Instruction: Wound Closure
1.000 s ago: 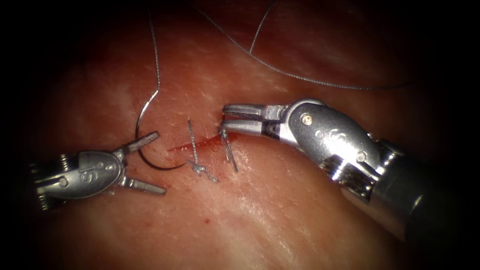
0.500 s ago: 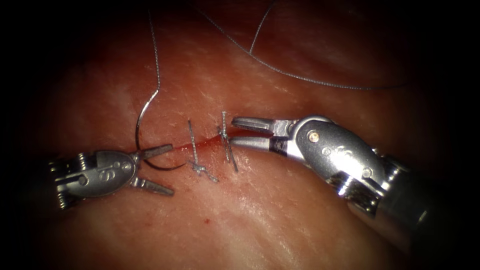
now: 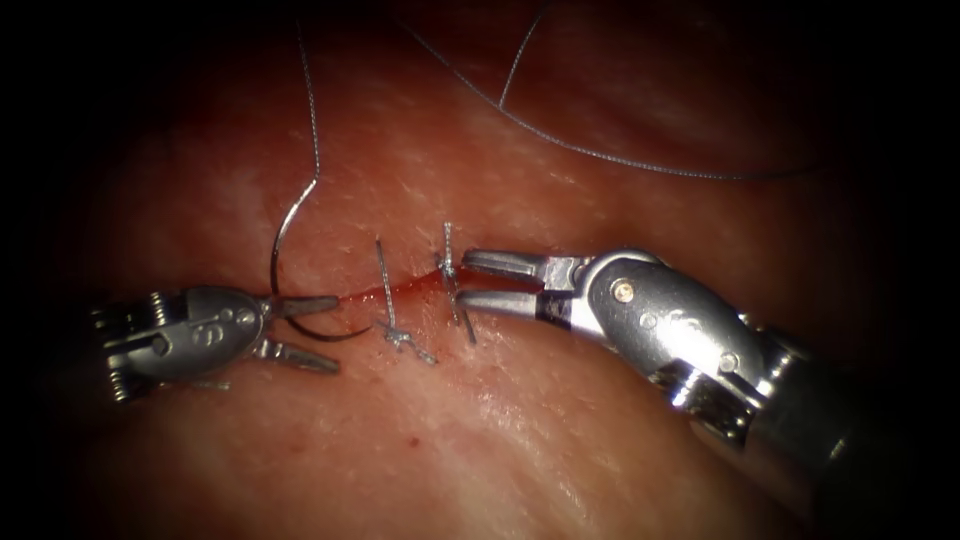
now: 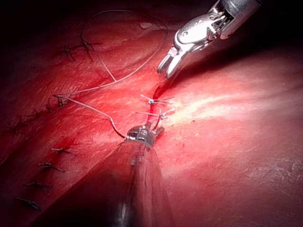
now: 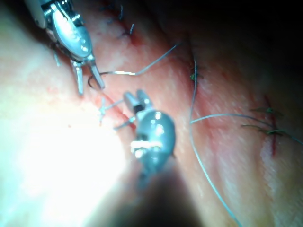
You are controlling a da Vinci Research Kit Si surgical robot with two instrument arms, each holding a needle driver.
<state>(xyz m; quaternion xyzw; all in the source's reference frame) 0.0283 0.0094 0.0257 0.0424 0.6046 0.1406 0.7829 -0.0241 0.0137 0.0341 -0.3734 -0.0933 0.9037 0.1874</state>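
Since the earlier endoscope pictures, both tools have closed in on the cut (image 3: 395,290): the left tool (image 3: 300,330) has slid right, and its upper jaw now lies against the needle (image 3: 290,300), which sits on the tissue (image 3: 520,420) at the cut's left end, its curve partly hidden behind the jaw. Its jaws stand moderately apart and hold nothing. The right tool (image 3: 465,282) has dropped lower, jaws narrowly parted around the second knotted stitch (image 3: 452,275), gripping nothing. The thread (image 3: 310,130) trails upward from the needle.

From the left wrist, the right tool (image 4: 166,66) hovers at the cut's far end.

From the right wrist, the left tool (image 5: 87,80) straddles the needle (image 5: 97,80). I judge a needle pickup is under way; closing squarely on its curve is what it calls for.
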